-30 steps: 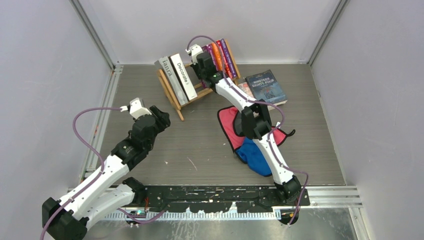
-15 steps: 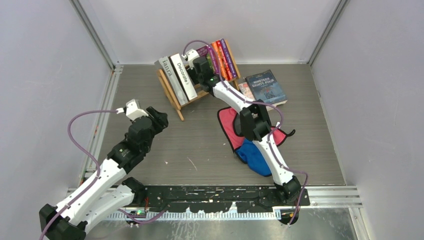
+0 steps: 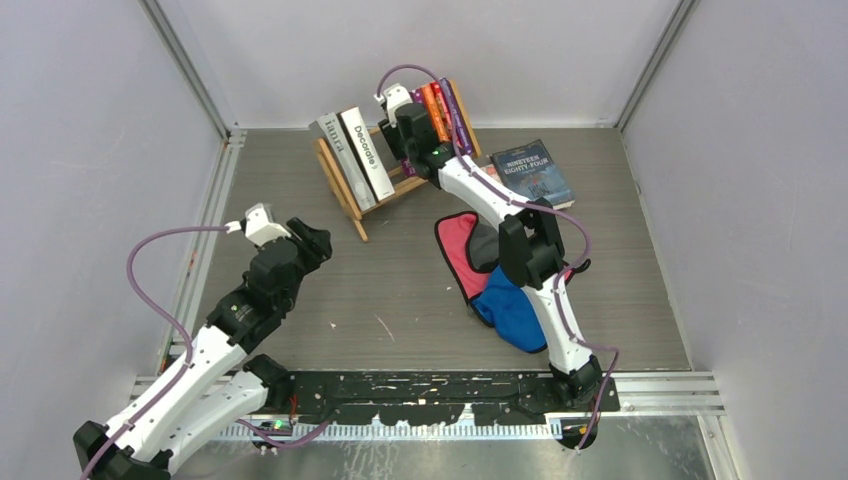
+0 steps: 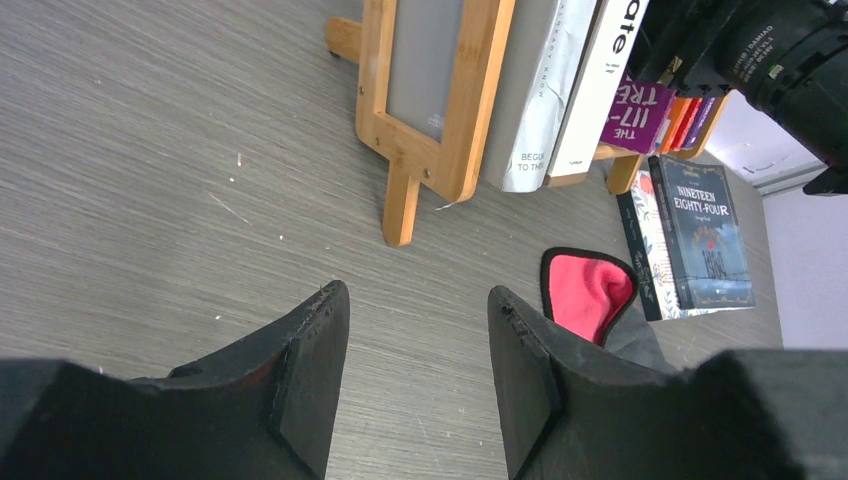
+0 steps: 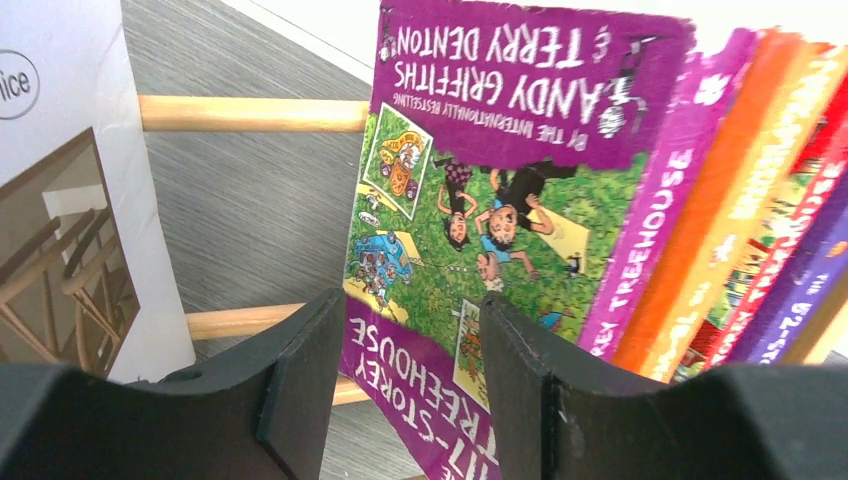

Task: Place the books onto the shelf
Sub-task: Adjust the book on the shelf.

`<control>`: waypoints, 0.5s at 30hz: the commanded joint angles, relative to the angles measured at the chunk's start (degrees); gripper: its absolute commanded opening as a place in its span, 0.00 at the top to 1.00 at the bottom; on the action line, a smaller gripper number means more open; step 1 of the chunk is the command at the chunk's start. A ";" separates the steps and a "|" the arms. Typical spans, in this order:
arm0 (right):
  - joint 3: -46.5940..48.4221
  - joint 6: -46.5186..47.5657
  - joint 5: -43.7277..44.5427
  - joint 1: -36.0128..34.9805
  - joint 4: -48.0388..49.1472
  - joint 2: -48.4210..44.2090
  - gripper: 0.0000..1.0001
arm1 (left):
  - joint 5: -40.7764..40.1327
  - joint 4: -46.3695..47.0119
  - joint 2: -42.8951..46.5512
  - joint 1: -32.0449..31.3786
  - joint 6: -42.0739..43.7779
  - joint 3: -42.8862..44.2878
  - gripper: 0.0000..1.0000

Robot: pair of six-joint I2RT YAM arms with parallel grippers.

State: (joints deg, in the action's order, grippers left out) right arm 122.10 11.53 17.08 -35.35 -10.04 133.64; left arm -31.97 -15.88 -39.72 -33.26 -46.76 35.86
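My right gripper [image 5: 412,305] is up at the shelf [image 3: 345,200], upper middle of the overhead view. Its jaws are parted and the purple paperback [image 5: 470,200] shows in the gap, with nothing pinched. That book leans with the small paperbacks [image 3: 447,108] at the rack's right end. The grey book [image 3: 328,138] and the Decorate book [image 3: 362,150] stand at its left end. My left gripper [image 4: 415,300] hovers over the table [image 4: 150,150] at lower left, jaws wide and empty. The dark book [image 3: 535,172] lies flat on the floral book [image 3: 489,176], right of the shelf, on the table.
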 commanded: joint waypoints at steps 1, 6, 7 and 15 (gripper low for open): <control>-0.87 -2.18 0.39 0.12 -0.30 -5.58 0.43 | -1.65 -0.49 1.89 0.21 -1.51 0.13 0.46; -2.64 -4.22 -1.80 -0.52 -2.12 -5.91 0.43 | -1.88 -0.59 2.30 0.21 -2.67 -0.59 0.46; -2.55 -4.57 -2.63 -0.55 -2.54 -5.67 0.43 | -1.83 -0.12 2.43 0.26 -2.90 -0.98 0.46; 1.86 -6.16 -6.59 -0.85 -6.72 -1.16 0.44 | -3.21 5.33 -0.41 0.22 -3.32 -2.55 0.46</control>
State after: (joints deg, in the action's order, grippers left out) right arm 119.81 7.16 13.23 -35.59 -15.84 131.76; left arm -32.82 -16.19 -38.63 -33.26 -49.43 33.04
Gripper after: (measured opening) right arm 0.564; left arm 0.536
